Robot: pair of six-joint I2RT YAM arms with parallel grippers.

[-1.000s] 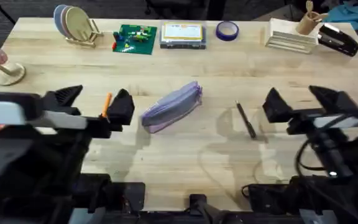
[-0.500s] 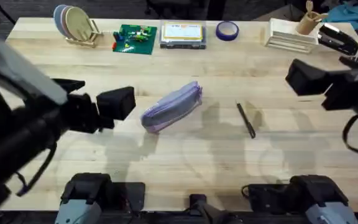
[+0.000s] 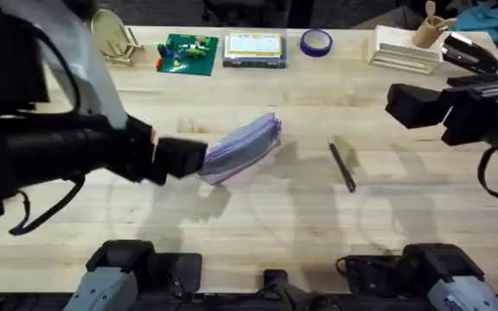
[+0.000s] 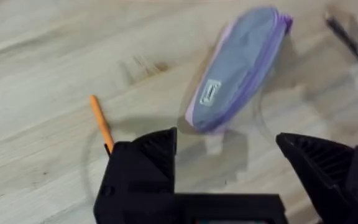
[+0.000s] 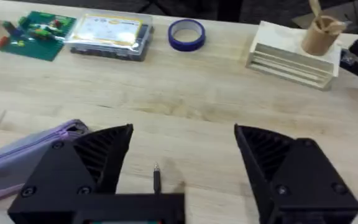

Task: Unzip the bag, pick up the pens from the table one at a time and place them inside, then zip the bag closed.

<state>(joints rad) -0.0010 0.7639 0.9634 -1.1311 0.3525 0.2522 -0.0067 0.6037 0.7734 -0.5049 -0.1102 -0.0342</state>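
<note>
The lavender bag [image 3: 242, 147] lies zipped shut, slantwise at the table's [image 3: 258, 225] middle. My left gripper [image 3: 190, 159] hovers open at the bag's near-left end; in the left wrist view the bag [image 4: 241, 62] lies just beyond the spread left gripper [image 4: 229, 155]. The orange pen [image 4: 100, 122] lies to the left of the bag, beside one finger. The black pen [image 3: 342, 166] rests right of the bag, and also shows as the black pen [image 4: 352, 42] and the black pen [image 5: 156, 179]. My right gripper [image 3: 422, 102] hangs open and empty, right of and beyond that pen; the right gripper [image 5: 185, 155] has its fingers spread wide.
Along the far edge stand a plate rack [image 3: 111, 34], a green brick board [image 3: 188, 53], a clear plastic box [image 3: 254, 47], a blue tape roll [image 3: 316, 41], a white tray with a wooden cup [image 3: 405, 50] and a black stapler [image 3: 469, 53].
My left arm has risen and swung right, bringing its gripper up to the bag's end and covering the orange pen in the overhead view. The right gripper has lifted away from the black pen toward the far right.
</note>
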